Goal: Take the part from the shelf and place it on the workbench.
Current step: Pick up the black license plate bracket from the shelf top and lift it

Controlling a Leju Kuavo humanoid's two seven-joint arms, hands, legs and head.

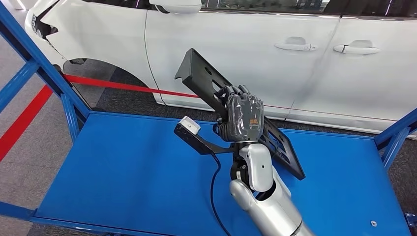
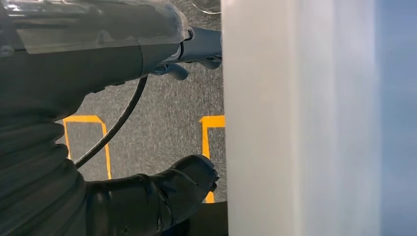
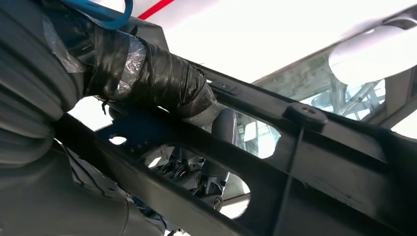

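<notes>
Item: long black perforated plastic panel with moulded ribs and cut-outs, the part (image 1: 206,81). Location: held in the air above the blue metal shelf surface (image 1: 123,172), tilted, its upper end raised toward the white car (image 1: 255,44) and its lower end just over the blue top; whether that end touches cannot be told.

Holder: right hand (image 1: 243,115), dark and wrapped in clear film, on the silver arm; it grasps the part around its middle. In the right wrist view the taped thumb (image 3: 162,83) lies over one rail of the part (image 3: 314,147) with fingers (image 3: 209,174) showing through a cut-out.

Left hand (image 2: 162,191): seen in its wrist view hanging over grey floor with yellow markings (image 2: 86,120), beside a white upright face (image 2: 295,123); nothing visible in it, but whether its fingers are spread or curled cannot be told.

Also present: red barrier belt stretched in front of the car; blue frame rails (image 1: 39,64).

Step in hand, as judged: lifting the part away from the shelf. Handling note: at the workbench, level the part first, lower it until its full length rests on the surface well inside the edges, and only then let go, since a release while tilted would probably let it slide or tip.
</notes>
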